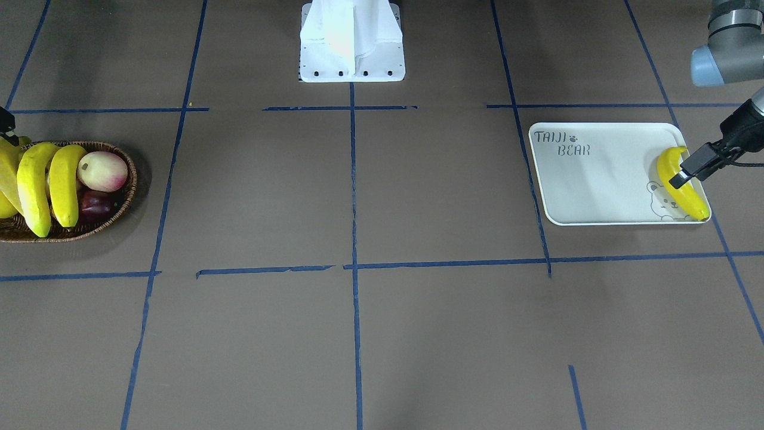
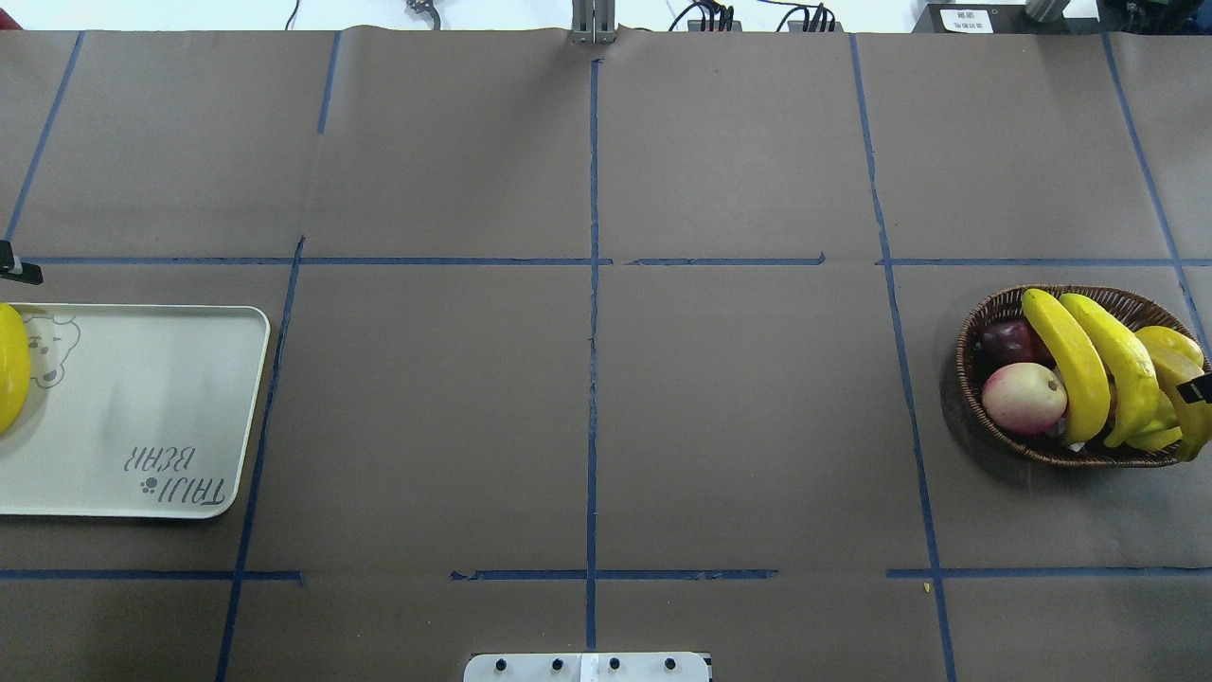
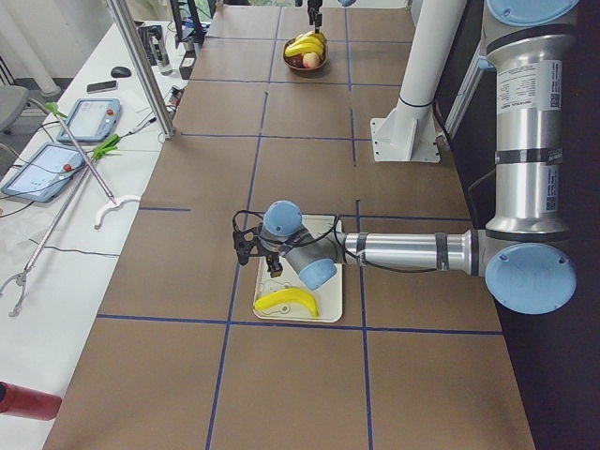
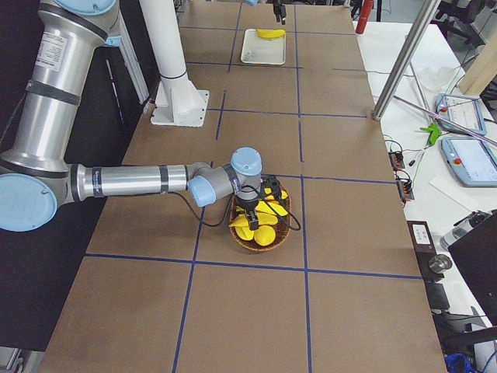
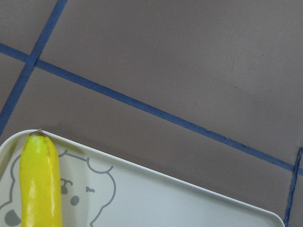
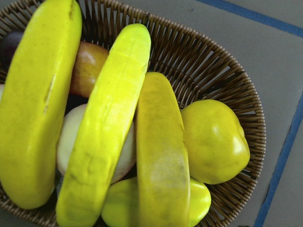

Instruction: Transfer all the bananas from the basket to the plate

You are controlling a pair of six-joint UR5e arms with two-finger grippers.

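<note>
One banana (image 1: 695, 203) lies flat on the plate (image 1: 597, 185), far left. The left gripper (image 1: 686, 171) hovers above it; it is wide open and empty. Three bananas (image 1: 64, 185) lie in the basket (image 1: 128, 179), far right, under the right gripper (image 2: 1198, 389), which is wide open and empty; whether it is closing cannot be determined.

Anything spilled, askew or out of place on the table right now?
Nothing spilled or damaged. The one banana on the plate lies tight in a corner, tip at the rim. The other bananas sit heaped inside the basket.
</note>
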